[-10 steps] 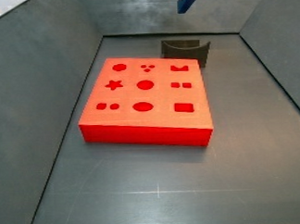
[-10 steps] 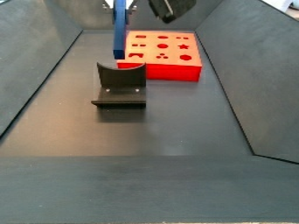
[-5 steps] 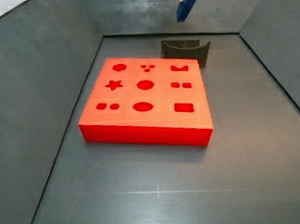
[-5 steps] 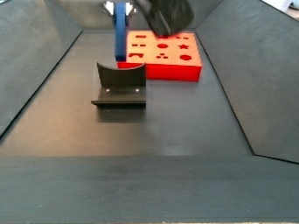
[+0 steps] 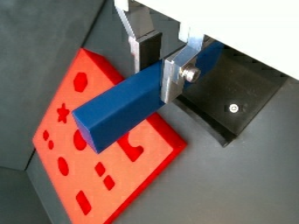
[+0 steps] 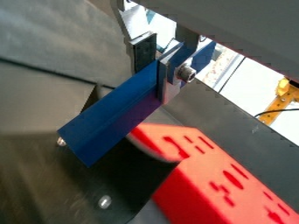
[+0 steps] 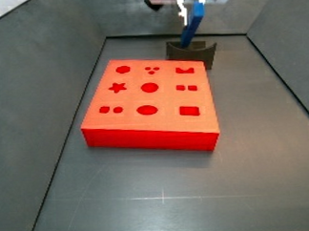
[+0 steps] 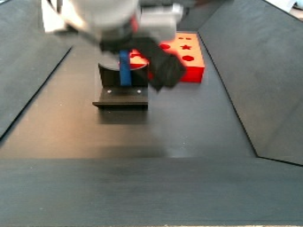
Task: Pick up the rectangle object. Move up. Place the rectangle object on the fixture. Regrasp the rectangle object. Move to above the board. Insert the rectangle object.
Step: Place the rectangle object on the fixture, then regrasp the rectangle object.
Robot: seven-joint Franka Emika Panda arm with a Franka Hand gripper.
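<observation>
My gripper is shut on the rectangle object, a long blue bar that sticks out well past the silver fingers. In both side views the gripper hangs over the fixture, and the blue bar points down with its lower end at the fixture's notched top. Whether the bar touches it, I cannot tell. The red-orange board lies beside the fixture, its shaped holes uncovered. Both wrist views show the board and the fixture under the bar.
Sloping grey walls close in the dark floor on all sides. The fixture stands close to the board's short edge, and the arm's bulky body is blurred above it.
The gripper has come down with the blue bar, from high at the frame's edge to just over the fixture. The board and fixture have not moved.
</observation>
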